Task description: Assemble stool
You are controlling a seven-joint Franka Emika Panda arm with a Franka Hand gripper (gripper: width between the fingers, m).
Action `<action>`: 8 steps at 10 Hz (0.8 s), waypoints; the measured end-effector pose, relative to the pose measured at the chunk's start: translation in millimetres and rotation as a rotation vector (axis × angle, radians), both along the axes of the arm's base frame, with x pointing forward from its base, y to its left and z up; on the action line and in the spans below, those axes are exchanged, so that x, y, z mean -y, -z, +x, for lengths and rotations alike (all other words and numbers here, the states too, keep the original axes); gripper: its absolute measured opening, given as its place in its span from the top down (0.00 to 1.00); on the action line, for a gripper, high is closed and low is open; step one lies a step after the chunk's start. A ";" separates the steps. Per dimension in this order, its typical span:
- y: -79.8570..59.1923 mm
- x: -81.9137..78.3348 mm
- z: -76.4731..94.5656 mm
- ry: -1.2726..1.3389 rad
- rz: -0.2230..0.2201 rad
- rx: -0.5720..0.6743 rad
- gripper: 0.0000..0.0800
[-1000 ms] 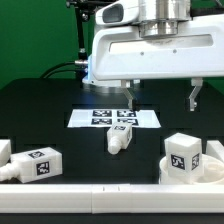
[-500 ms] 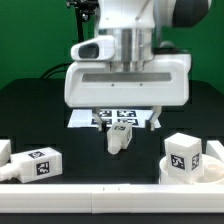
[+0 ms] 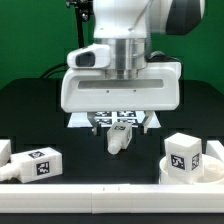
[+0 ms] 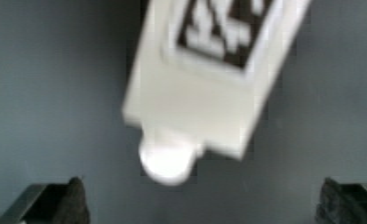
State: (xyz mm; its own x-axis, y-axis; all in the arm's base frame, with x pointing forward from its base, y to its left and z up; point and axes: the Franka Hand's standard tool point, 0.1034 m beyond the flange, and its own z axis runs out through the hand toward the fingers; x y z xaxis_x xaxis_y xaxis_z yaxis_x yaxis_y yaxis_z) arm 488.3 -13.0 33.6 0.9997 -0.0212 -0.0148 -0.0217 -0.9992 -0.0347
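Observation:
A white stool leg (image 3: 120, 137) with a black-and-white tag lies on the black table at the centre. My gripper (image 3: 123, 124) hangs open just above it, one finger on each side. In the wrist view the leg (image 4: 206, 80) fills the middle, its round peg end (image 4: 167, 160) towards the gripper (image 4: 205, 205). The dark fingertips (image 4: 55, 205) stand wide apart and touch nothing. The round seat disc (image 3: 172, 172) sits at the exterior view's right front. A tagged leg (image 3: 185, 154) stands at it. Another leg (image 3: 38, 163) lies at the left front.
The marker board (image 3: 80, 120) lies flat behind the centre leg, partly hidden by the gripper. A further white part (image 3: 5, 152) shows at the exterior view's left edge. A white rail (image 3: 110, 188) runs along the table's front edge.
The gripper has moved towards the exterior view's left and come down, from above the marker board to straddling the centre leg. The parts have not moved.

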 end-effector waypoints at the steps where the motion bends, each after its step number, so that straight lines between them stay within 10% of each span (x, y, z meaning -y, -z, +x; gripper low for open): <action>1: 0.9 2.0 -3.4 0.002 -0.011 0.020 0.19; 8: 22.1 -2.5 -32.3 0.099 0.029 -0.115 0.19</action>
State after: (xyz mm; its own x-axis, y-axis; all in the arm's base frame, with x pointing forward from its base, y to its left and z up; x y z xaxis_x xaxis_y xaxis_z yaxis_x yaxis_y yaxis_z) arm 456.0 -10.5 11.5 0.9843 -0.1174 -0.1315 -0.1254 -0.9906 -0.0548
